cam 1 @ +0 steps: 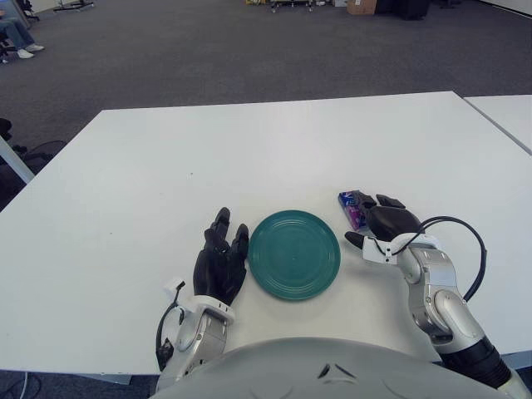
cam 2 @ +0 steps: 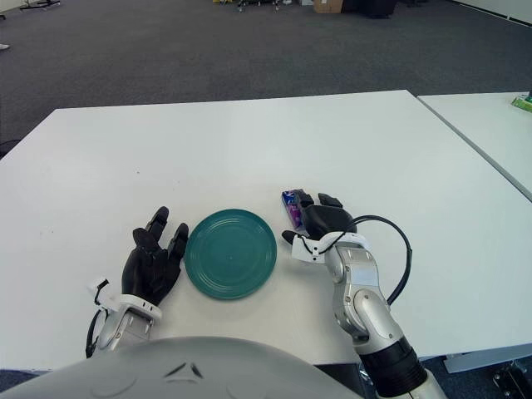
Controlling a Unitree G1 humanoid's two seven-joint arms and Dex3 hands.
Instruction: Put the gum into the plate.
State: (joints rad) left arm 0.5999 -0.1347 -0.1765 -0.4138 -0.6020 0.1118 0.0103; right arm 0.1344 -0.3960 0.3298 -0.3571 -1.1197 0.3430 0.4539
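Observation:
The gum (cam 1: pixel 350 203), a small purple and blue pack, lies flat on the white table (cam 1: pixel 249 158) just right of the teal plate (cam 1: pixel 293 253). My right hand (cam 1: pixel 378 220) lies over the pack's right part; its fingers (cam 1: pixel 389 200) reach forward and the thumb (cam 1: pixel 352 241) is spread toward the plate, not closed on the pack. Only the left side of the gum shows. The plate holds nothing. My left hand (cam 1: pixel 221 258) shows at the plate's left side, palm turned toward the plate with fingers extended.
A black cable (cam 1: pixel 465 249) loops from my right wrist out to the right. A second white table (cam 2: pixel 490 125) stands past a gap on the right, with a small green object (cam 2: pixel 522 103) on it. Grey carpet lies beyond the far table edge.

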